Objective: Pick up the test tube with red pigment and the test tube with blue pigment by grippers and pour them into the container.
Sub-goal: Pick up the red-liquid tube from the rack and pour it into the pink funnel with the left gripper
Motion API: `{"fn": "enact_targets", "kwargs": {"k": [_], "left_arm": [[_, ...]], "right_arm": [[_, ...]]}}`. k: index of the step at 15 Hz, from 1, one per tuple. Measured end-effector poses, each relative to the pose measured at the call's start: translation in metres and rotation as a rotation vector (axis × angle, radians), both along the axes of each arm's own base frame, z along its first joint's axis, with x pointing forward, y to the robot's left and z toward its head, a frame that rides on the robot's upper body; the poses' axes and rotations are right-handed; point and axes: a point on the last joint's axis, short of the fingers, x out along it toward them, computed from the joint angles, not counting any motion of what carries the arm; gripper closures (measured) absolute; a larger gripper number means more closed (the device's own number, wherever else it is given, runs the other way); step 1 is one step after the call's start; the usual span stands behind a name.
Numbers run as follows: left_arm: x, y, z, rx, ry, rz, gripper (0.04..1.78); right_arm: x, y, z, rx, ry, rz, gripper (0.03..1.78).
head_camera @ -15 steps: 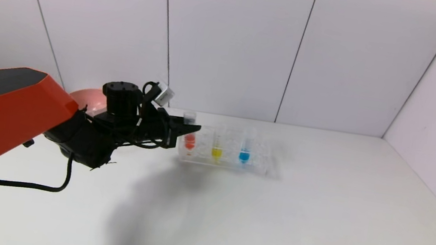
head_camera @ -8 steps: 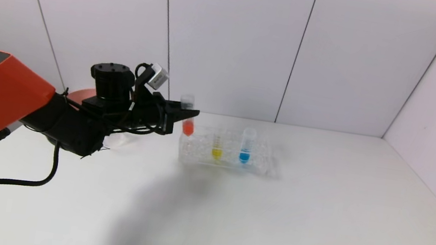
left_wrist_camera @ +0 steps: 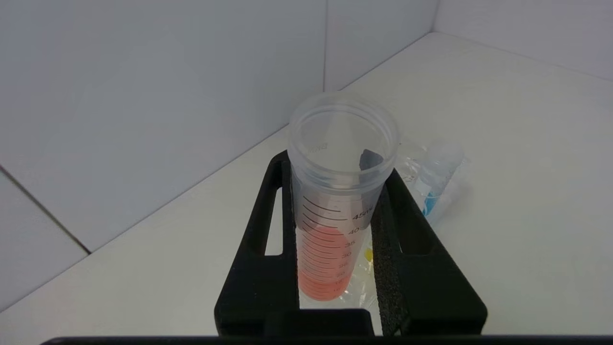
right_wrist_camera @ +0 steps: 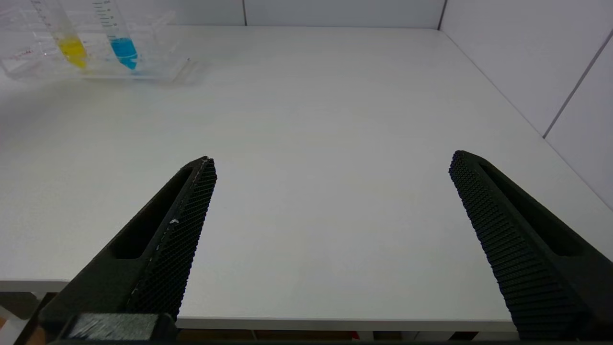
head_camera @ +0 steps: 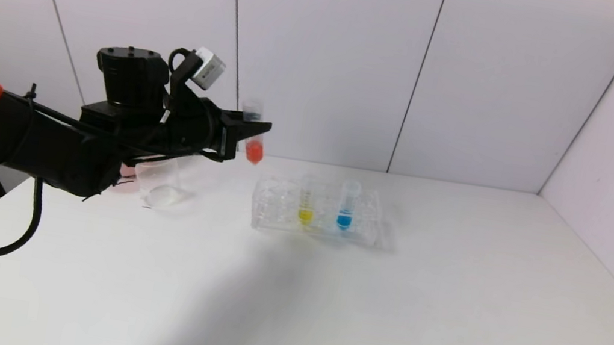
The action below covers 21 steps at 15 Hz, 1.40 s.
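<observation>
Above the white table [head_camera: 384, 306], left of the clear rack [head_camera: 276, 216], the left gripper [head_camera: 256, 126] is clamping the test tube with red pigment [head_camera: 253, 139] between its two black fingers [left_wrist_camera: 258, 249], holding it in the air, slightly tilted. Below it and to the left, the clear container [head_camera: 159, 182] is standing on the table. At the rack, the test tube with blue pigment [head_camera: 346, 204] is sitting upright beside a yellow tube [head_camera: 307, 200]. Near the table's right front edge, the right gripper [right_wrist_camera: 330, 163] is hanging with fingers spread wide, gripping nothing.
</observation>
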Motion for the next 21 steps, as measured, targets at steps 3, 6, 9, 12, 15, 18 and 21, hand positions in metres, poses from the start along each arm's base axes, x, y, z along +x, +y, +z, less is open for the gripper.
{"fn": "enact_targets", "kwargs": {"k": [3,6,9,12,15,18,21], "left_arm": [[-0.011,0.006,0.016,0.0,-0.004,0.127,1.37],[-0.025,0.021,0.03,-0.001,-0.006,0.221,1.37],[-0.039,0.042,0.041,-0.004,-0.017,0.274,1.37],[-0.047,0.07,0.046,-0.004,-0.017,0.356,1.37],[-0.056,0.096,0.045,-0.002,-0.01,0.437,1.37],[-0.064,0.121,0.046,-0.005,-0.01,0.517,1.37],[-0.069,0.149,0.046,-0.01,-0.007,0.603,1.37]], "right_arm": [[0.0,0.0,0.0,0.0,0.0,0.0,0.04],[0.0,0.0,0.0,0.0,0.0,0.0,0.04],[0.0,0.0,0.0,0.0,0.0,0.0,0.04],[0.0,0.0,0.0,0.0,0.0,0.0,0.04],[0.0,0.0,0.0,0.0,0.0,0.0,0.04],[0.0,0.0,0.0,0.0,0.0,0.0,0.04],[0.0,0.0,0.0,0.0,0.0,0.0,0.04]]}}
